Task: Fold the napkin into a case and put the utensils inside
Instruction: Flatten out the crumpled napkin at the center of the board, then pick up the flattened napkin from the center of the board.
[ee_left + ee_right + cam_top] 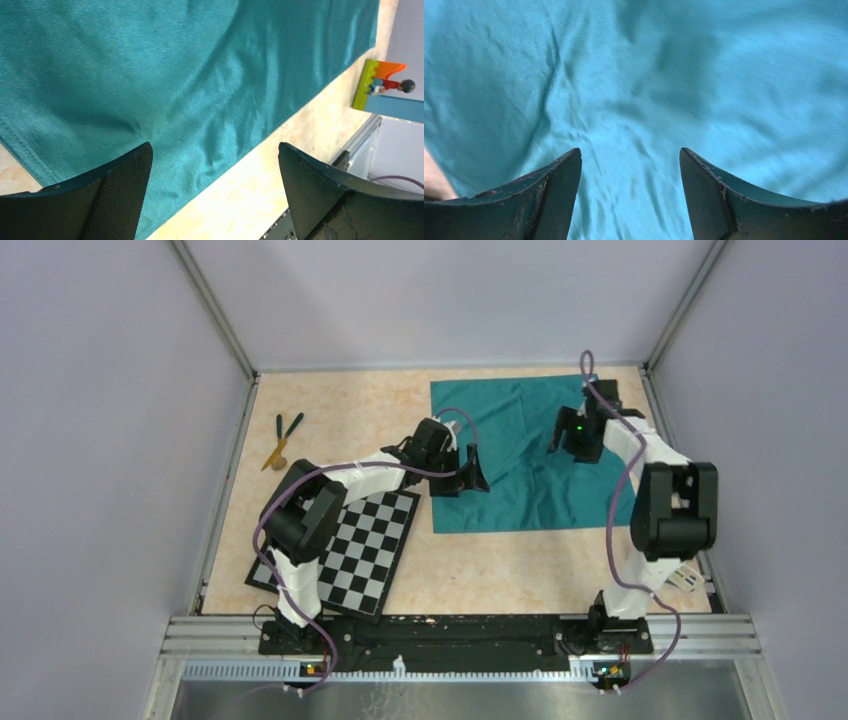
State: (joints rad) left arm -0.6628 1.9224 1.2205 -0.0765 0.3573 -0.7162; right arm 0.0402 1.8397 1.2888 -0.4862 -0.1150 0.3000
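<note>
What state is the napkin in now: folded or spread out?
Spread out. The napkin lies on the table as one roughly square sheet, only lightly wrinkled, not yet a narrow pouch.

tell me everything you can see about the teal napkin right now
The napkin is a plain teal-green cloth, roughly square, with a slight sheen and a stitched hem. It lies spread out and unfolded on the tan table, toward the far right, with soft wrinkles across it. The left claw is open over its left edge and the right claw is open over its far middle. Whether either touches the cloth cannot be told.
</note>
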